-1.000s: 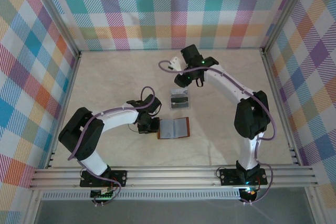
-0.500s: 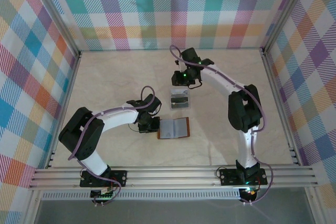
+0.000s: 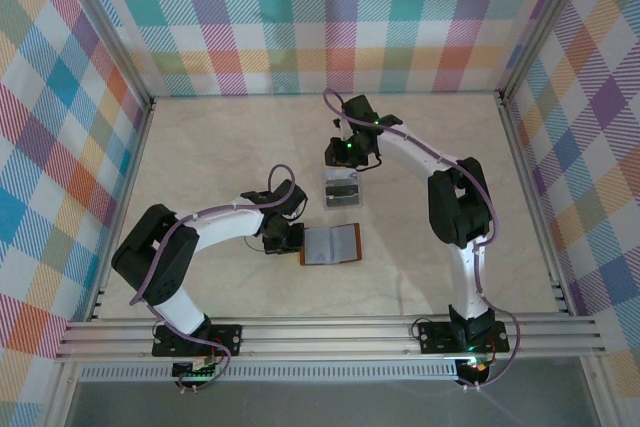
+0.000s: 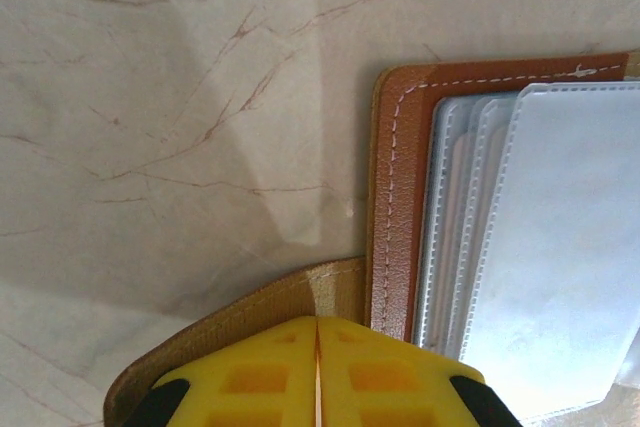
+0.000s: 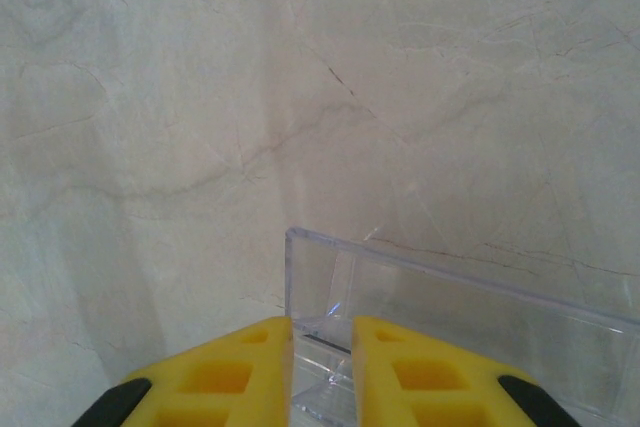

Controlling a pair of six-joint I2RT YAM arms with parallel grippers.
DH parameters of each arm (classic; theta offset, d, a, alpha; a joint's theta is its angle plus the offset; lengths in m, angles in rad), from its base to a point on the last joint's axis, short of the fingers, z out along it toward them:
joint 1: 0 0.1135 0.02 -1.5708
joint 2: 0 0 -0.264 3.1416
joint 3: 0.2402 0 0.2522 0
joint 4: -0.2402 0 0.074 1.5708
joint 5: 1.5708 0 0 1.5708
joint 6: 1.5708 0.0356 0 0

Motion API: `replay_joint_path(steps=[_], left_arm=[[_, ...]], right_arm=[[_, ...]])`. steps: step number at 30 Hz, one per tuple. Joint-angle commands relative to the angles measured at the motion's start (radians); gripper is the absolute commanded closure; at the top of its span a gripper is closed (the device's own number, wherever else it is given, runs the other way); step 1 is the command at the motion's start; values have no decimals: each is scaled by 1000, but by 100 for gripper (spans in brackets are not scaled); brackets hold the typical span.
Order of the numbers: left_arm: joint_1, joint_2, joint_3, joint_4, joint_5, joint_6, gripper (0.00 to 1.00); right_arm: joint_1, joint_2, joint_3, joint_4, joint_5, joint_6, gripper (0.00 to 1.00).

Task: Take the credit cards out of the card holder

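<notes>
Fingers point(image 4: 250, 377) of the left gripper point(image 4: 317, 325) are drawn together pad to pad, no gap being left along the seam. They are set upon the strap tab point(image 4: 240, 322) of the card holder point(image 4: 395, 197), and the tab is judged to be pinned down rather than pinched. Fingers point(image 5: 400, 372) of the right gripper point(image 5: 322, 332) are parted by a narrow slot, through which a corner of the clear plastic piece point(image 5: 460, 317) is seen. Whether that corner is nipped cannot be told.

From above, the card holder is seen laid open and flat on the marble table point(image 3: 200, 147), just beside the left gripper. The clear plastic piece lies a little farther from the arm bases, with the right gripper over its far edge. The grey-blue pockets point(image 4: 540, 247) are turned upward, bordered by stitched brown leather. Whether credit cards lie inside them cannot be told through the cloudy sleeves. Grey patches at the plastic piece are too small to be identified.

Credit cards are judged light, thin, stiff and smooth-faced, hence liable to slip from flat pads. A hold is best taken across a projecting short edge, with the pull directed straight along the pocket mouth. The holder is judged soft and light, so it would be dragged along unless held down at the tab or the bare leather border.
</notes>
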Motion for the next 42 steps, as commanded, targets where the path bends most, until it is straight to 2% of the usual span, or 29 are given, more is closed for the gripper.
replay_joint_path(steps=[1, 16, 24, 31, 37, 42], left_arm=[[7, -16, -8, -1, 13, -9, 91], [7, -23, -16, 1, 14, -11, 91], [7, -14, -9, 7, 20, -10, 91], [16, -14, -6, 48, 65, -24, 92], [24, -1, 12, 59, 92, -26, 93], [27, 4, 23, 67, 106, -27, 93]], right_arm=[[-2, 21, -17, 16, -24, 15, 77], [-2, 24, -42, 34, -29, 20, 77], [0, -93, -40, 10, -27, 13, 77], [14, -258, -184, -16, -122, 50, 76], [59, -410, -438, 74, -200, 154, 76], [125, -464, -563, 123, -226, 235, 76]])
